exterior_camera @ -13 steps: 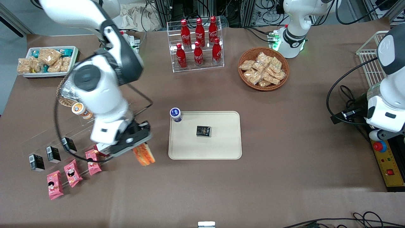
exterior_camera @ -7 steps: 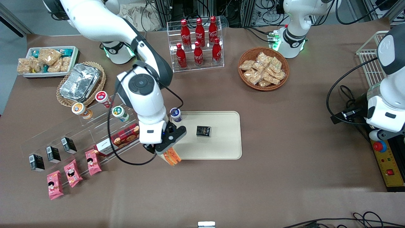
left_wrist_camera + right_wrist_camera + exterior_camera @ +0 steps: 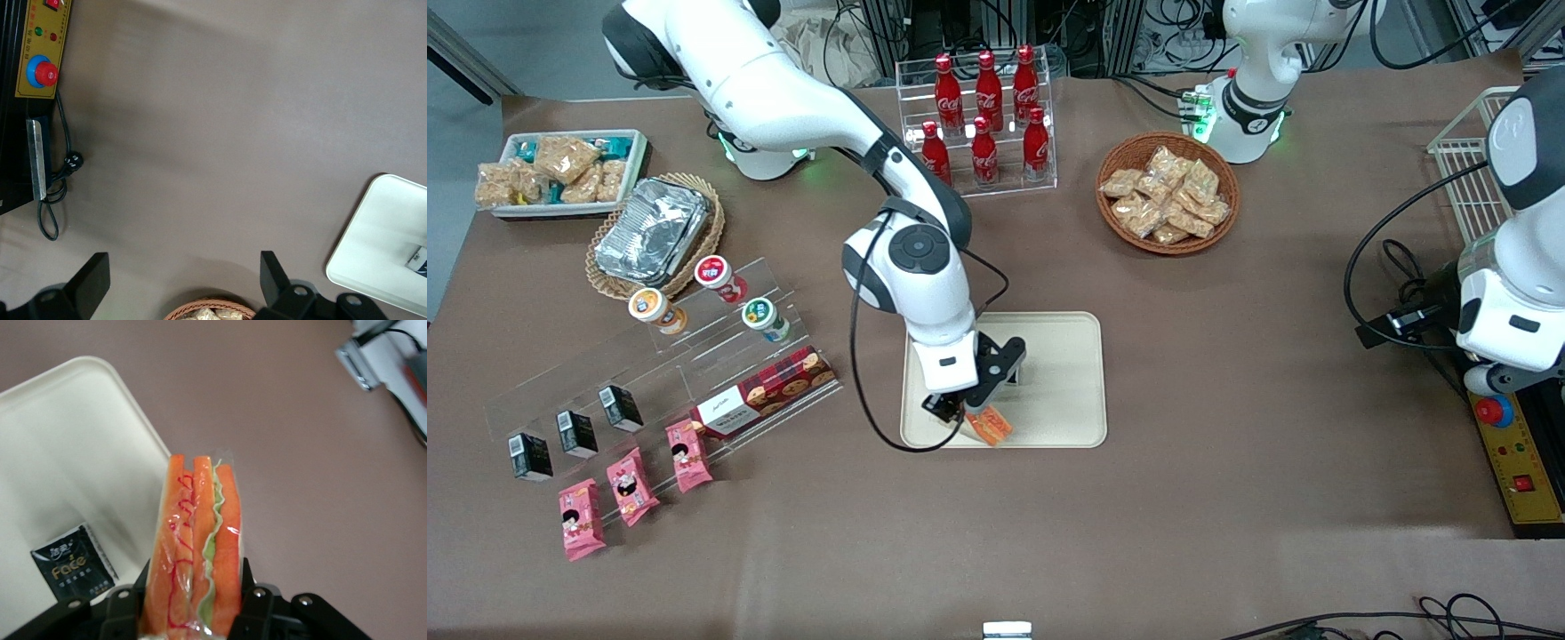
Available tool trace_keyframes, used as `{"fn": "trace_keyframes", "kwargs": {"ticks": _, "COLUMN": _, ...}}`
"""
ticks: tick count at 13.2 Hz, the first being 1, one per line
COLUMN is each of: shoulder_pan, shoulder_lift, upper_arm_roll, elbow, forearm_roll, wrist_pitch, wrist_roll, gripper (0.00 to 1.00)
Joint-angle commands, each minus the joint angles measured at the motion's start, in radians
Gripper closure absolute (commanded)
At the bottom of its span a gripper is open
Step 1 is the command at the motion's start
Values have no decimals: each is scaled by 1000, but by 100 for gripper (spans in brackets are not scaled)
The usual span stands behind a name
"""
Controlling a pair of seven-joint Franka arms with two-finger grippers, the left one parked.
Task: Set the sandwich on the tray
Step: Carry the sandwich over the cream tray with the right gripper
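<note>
My right gripper (image 3: pixel 980 411) is shut on the sandwich (image 3: pixel 991 426), a wrapped wedge with orange and green filling. I hold it above the cream-beige tray (image 3: pixel 1067 373), over the tray's edge nearest the front camera. In the right wrist view the sandwich (image 3: pixel 197 547) stands between the fingers (image 3: pixel 257 603), with the tray (image 3: pixel 73 453) below it. A small black packet (image 3: pixel 73 565) lies on the tray; in the front view my gripper mostly hides it.
An acrylic rack (image 3: pixel 667 373) with cups, a biscuit box, black boxes and pink packets stands toward the working arm's end. A cola bottle rack (image 3: pixel 983 124), a snack basket (image 3: pixel 1168 192), a foil container (image 3: pixel 651 227) and a small snack tray (image 3: pixel 560 171) lie farther from the camera.
My gripper has carried the sandwich from beside the acrylic rack sideways to above the tray's near edge. The arm now hides the small blue-lidded cup at the tray's corner.
</note>
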Motion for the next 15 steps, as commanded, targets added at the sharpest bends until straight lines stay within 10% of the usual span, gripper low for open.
{"fn": "trace_keyframes", "kwargs": {"ticks": 1, "shoulder_pan": 4, "shoulder_lift": 44, "upper_arm_roll": -7, "elbow": 15, "forearm_roll": -19, "wrist_pitch": 32, "wrist_roll": -99, "gripper": 49}}
{"fn": "trace_keyframes", "kwargs": {"ticks": 7, "shoulder_pan": 4, "shoulder_lift": 74, "upper_arm_roll": -7, "elbow": -13, "forearm_roll": -13, "wrist_pitch": 33, "wrist_roll": -186, "gripper": 48}}
{"fn": "trace_keyframes", "kwargs": {"ticks": 11, "shoulder_pan": 4, "shoulder_lift": 94, "upper_arm_roll": -7, "elbow": -13, "forearm_roll": 12, "wrist_pitch": 69, "wrist_roll": -175, "gripper": 25}}
{"fn": "trace_keyframes", "kwargs": {"ticks": 12, "shoulder_pan": 4, "shoulder_lift": 92, "upper_arm_roll": -7, "elbow": -11, "forearm_roll": 50, "wrist_pitch": 69, "wrist_roll": -173, "gripper": 2}}
{"fn": "trace_keyframes", "kwargs": {"ticks": 15, "shoulder_pan": -10, "shoulder_lift": 75, "upper_arm_roll": -10, "elbow": -5, "forearm_roll": 168, "wrist_pitch": 66, "wrist_roll": -176, "gripper": 2}}
